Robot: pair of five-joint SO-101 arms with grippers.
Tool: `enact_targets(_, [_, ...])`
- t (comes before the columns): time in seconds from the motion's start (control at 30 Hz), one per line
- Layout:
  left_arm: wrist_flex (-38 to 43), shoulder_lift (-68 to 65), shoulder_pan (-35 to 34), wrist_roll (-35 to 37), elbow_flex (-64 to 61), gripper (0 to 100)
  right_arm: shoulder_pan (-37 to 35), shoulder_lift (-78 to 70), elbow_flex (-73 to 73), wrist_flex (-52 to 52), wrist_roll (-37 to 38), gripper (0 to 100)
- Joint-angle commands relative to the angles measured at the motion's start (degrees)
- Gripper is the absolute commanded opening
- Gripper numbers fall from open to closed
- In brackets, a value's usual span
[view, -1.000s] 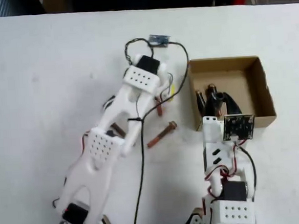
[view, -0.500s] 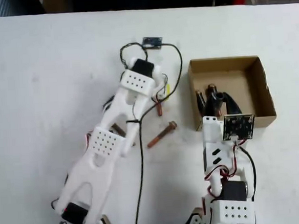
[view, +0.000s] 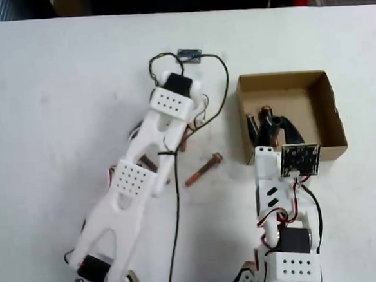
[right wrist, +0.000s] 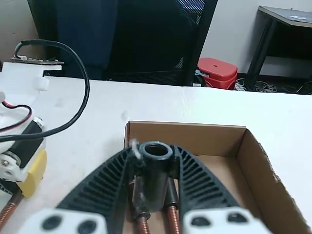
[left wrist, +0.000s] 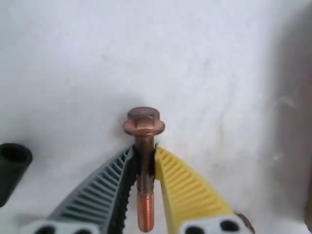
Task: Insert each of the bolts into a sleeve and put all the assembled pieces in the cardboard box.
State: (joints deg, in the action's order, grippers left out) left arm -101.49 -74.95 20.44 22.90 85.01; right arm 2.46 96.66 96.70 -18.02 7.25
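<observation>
Bolt point(left wrist: 144, 123) in left pincer point(left wrist: 144, 153); second bolt point(view: 203, 169) loose; one sleeve point(right wrist: 153, 184), right pincer point(right wrist: 154, 153).

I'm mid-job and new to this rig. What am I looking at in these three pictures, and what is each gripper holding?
Two white robot arms sit side by side at a white table. The high view looks down from a fixed camera; the other two come from cameras on each arm's wrist. In the left wrist view, the left gripper is shut on a copper bolt. In the right wrist view, the right gripper grips a black sleeve, open end up, at the cardboard box. Another bolt lies loose on the table between the arms.
</observation>
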Motion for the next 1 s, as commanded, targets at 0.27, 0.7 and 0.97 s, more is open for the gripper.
enact_targets(0.27, [-1.2, 5.2, -1.6, -4.9, 2.9, 2, 0.1, 0.9, 0.4, -0.3, -0.4, 1.7])
enact_targets(0.7, [-1.1, 32.1, -4.3, -5.1, -32.2, 2, 0.1, 0.9, 0.4, -0.3, -0.4, 1.7])
enact_targets(0.97, [-0.8, 51.7, -13.1, -10.4, -53.9, 2, 0.0, 0.9, 0.4, -0.3, -0.4, 1.7])
